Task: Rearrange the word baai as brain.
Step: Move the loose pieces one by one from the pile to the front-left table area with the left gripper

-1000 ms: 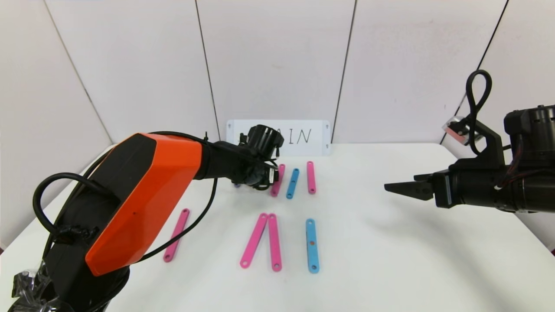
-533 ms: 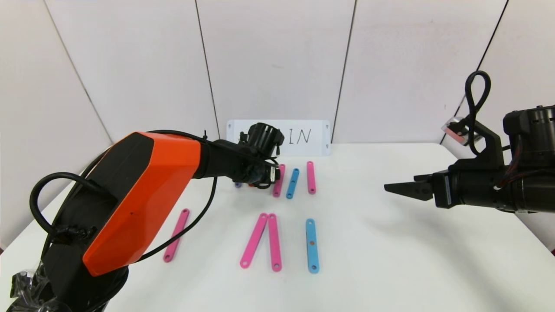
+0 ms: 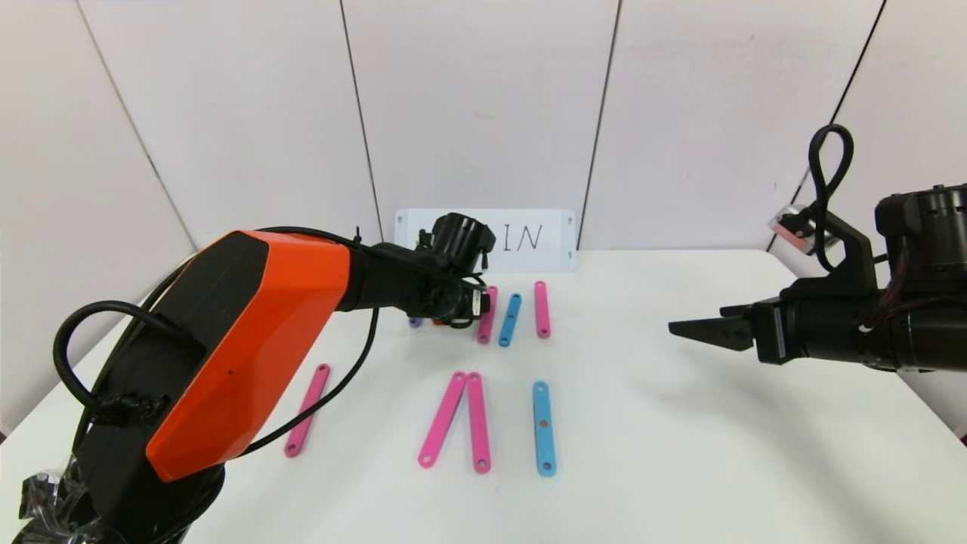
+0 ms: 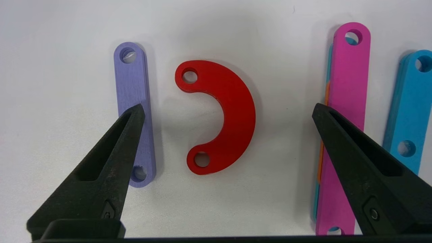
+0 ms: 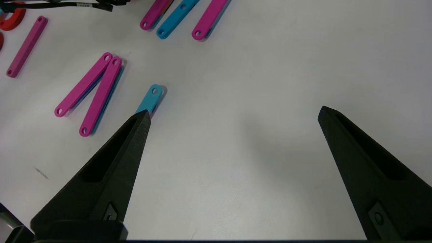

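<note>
Head view: left gripper (image 3: 461,311) barely shifted.

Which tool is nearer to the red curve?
Left. The left tool is open right over the red curve, not touching it. The right tool is open too, far off at the table's right side.

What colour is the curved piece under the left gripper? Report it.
Red curved piece, clearest in the left wrist view.

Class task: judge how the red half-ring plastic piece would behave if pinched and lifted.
The red half-ring plastic piece looks flat and solid, so probably stiff and light. It lies flush on the white table, so likely awkward to pinch, unlikely to roll.
</note>
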You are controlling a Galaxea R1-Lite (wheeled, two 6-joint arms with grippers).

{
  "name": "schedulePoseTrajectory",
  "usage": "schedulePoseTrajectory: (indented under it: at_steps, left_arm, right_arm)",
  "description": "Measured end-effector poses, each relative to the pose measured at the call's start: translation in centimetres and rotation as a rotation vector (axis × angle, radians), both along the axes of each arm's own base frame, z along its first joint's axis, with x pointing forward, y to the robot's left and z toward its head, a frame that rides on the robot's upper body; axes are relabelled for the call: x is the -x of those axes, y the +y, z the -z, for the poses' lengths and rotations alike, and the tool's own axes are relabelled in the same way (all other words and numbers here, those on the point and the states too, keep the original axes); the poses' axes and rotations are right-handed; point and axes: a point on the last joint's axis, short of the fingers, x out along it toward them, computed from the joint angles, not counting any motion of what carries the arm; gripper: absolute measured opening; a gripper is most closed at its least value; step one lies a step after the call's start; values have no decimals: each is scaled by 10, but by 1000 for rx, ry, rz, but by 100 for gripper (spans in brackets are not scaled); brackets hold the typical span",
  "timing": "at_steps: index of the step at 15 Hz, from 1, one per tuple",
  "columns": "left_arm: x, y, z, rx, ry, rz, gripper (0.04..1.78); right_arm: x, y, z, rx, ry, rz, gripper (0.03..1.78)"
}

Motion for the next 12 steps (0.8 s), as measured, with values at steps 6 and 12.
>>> schedulePoseTrajectory:
  at_steps: [6,12]
  left_arm:
    - [1,-3,0,8,1,8,174]
    - [-1,-3,4,14,7,-3,173]
  right_arm:
    - [0,0,0,0,1,1,174]
    - [0,0,0,-1,1,0,174]
